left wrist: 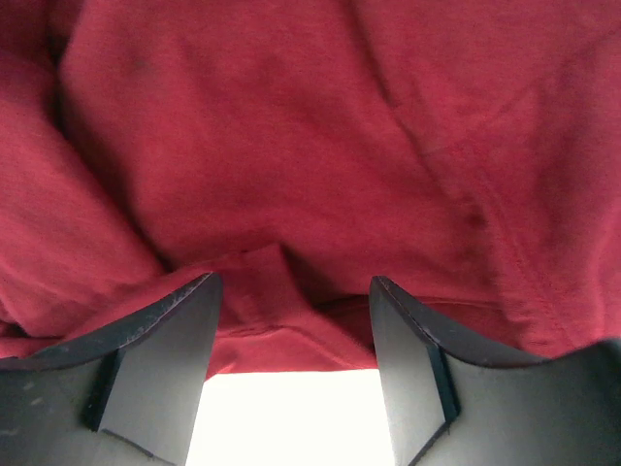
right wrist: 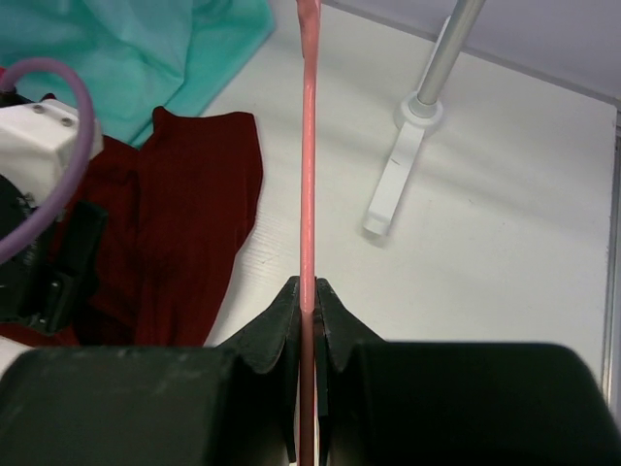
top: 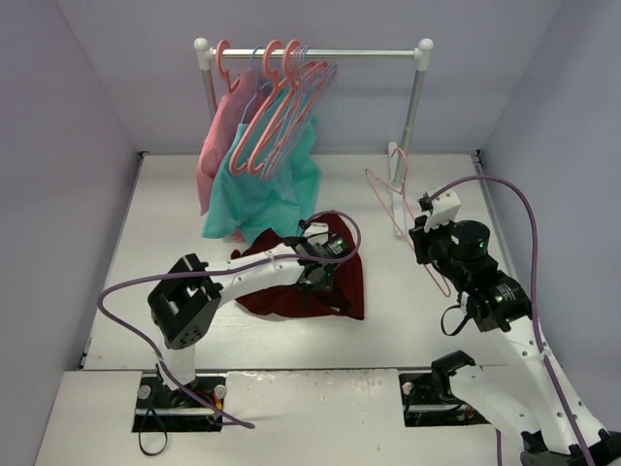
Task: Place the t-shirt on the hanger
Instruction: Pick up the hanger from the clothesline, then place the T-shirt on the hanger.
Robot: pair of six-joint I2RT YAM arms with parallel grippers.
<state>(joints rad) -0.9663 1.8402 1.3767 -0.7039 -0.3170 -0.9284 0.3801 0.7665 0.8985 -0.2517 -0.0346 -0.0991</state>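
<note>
By the wrist views alone the grips are made plain: the left end effector [left wrist: 293, 291] is spread open over the t-shirt [left wrist: 310, 146], while the right end effector [right wrist: 307, 296] is clamped on the hanger [right wrist: 309, 146].

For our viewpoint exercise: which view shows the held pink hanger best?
Top external: the hanger shows most of its triangular frame. Right wrist sees it edge-on, a thin line between the fingers. Left wrist: no hanger, just the t-shirt.

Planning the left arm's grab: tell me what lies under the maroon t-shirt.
Only the white table shows beneath the t-shirt, bare at its hem between the open fingers of the left gripper. Whatever lies under the bunched middle is covered by cloth.
</note>
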